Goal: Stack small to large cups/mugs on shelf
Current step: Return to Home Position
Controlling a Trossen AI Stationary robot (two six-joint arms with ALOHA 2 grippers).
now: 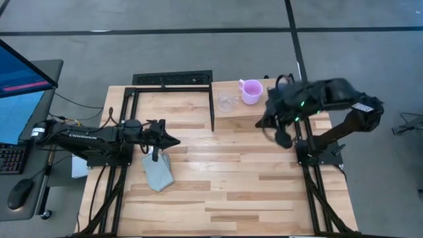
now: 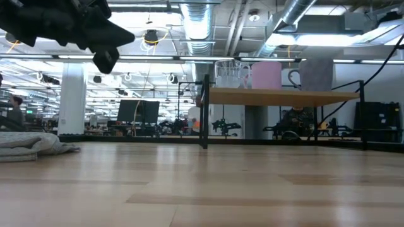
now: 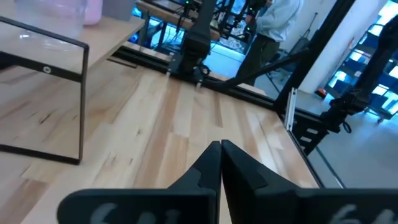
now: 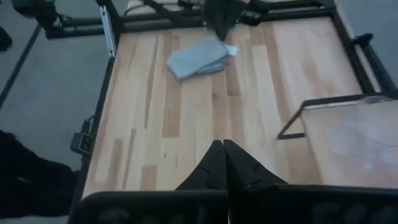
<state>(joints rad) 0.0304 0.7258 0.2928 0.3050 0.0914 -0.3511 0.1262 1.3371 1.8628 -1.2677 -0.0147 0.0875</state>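
On shelf point(image 2: 284, 96): glass point(image 2: 228, 74), pink mug point(image 2: 266, 74), blue mug point(image 2: 314, 74); L fingers point(image 3: 205, 169), R fingers point(image 4: 213, 165) pressed together.

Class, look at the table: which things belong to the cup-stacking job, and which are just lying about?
Job: glass cup, pink mug, blue-grey mug, all on the shelf; left claw near the cloth, right claw by the shelf, both shut.
Lying about: folded cloth, keyboard, mouse.
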